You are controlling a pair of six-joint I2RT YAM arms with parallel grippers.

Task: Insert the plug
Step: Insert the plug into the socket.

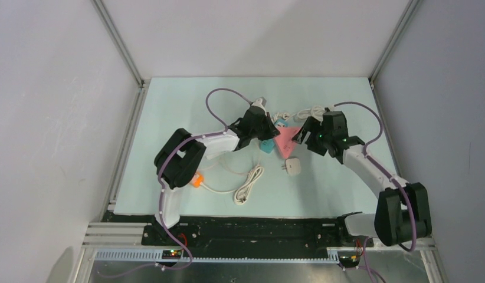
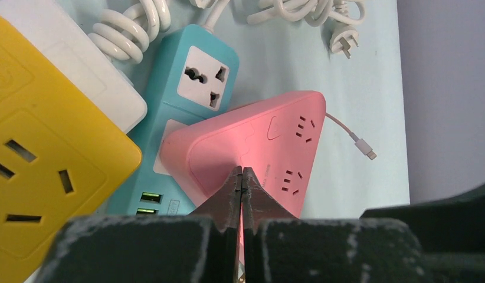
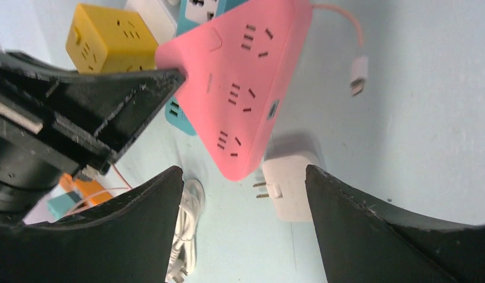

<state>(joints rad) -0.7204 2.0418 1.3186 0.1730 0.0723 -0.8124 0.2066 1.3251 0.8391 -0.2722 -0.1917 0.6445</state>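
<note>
The plug (image 3: 289, 190) is a white adapter block with two bare prongs. It lies flat on the table (image 1: 169, 177) just off the near corner of the pink triangular power strip (image 3: 240, 88). My right gripper (image 3: 243, 172) hangs open above the table. Its fingers straddle that corner and the plug and hold nothing. My left gripper (image 2: 241, 172) is shut with nothing in it, its tips resting on the pink strip (image 2: 269, 141) near the left edge. From above, the plug (image 1: 293, 166) lies in front of the pink strip (image 1: 285, 142), between the left gripper (image 1: 267, 133) and the right gripper (image 1: 303, 137).
A teal power strip (image 2: 187, 100) lies partly under the pink one, with a yellow socket cube (image 2: 45, 171) and a white block (image 2: 69, 65) beside it. Coiled white cords (image 1: 305, 112) lie behind. A white cable (image 1: 249, 186) and an orange connector (image 1: 197, 180) lie near the front.
</note>
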